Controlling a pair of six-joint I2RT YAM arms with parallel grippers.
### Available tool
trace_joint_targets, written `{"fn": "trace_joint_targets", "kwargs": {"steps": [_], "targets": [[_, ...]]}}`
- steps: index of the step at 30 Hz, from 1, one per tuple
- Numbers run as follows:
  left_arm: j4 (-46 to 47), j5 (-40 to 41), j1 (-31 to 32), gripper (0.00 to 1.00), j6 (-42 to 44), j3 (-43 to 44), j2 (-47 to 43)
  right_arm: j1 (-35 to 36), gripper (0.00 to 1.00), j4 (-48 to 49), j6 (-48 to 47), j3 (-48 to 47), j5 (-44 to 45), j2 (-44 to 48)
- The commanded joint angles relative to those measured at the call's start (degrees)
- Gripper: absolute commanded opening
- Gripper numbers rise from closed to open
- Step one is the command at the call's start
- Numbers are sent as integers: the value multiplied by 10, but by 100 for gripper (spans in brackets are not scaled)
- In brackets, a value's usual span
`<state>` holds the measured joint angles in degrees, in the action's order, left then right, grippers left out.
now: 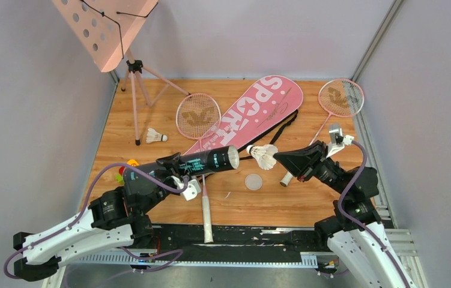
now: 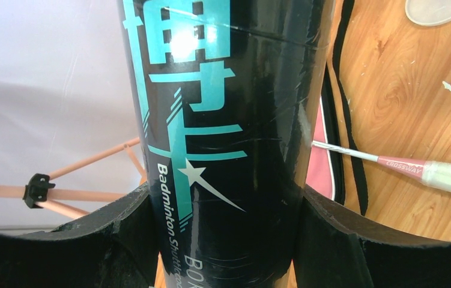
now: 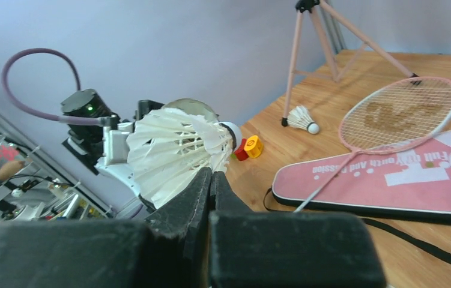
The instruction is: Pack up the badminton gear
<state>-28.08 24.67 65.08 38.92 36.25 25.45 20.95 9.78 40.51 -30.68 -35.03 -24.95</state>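
Pink bag (image 1: 253, 111) lies flat at back of table (image 1: 307, 198). Left gripper (image 1: 172, 170) hugs black tube (image 1: 211, 161), held up sideways, open end facing right. Right gripper (image 1: 280, 157) pinches 1 shuttlecock (image 1: 263, 156) by feathers, near tube mouth. Line round tip with hole, push in straight, slowly.

Front-ctr wood (image 1: 271, 207) free R of racket handle (image 1: 207, 216); stand legs (image 1: 135, 108) crowd back-L; bag (image 1: 253, 111) fills mid.
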Motion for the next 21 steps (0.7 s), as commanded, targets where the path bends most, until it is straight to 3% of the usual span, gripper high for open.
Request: {"fn": "trace_joint_targets", "kwargs": {"steps": [1,13,21], "targets": [[27,-12,-2,47,-4,6,4,2,0,45,35,-1,-54,7],[25,-47,-2,47,0,6,1,7,0,129,98,8,-132,-60],[24,-62,-2,48,-2,6,2,33,0,173,102,5,-124,-120]]}}
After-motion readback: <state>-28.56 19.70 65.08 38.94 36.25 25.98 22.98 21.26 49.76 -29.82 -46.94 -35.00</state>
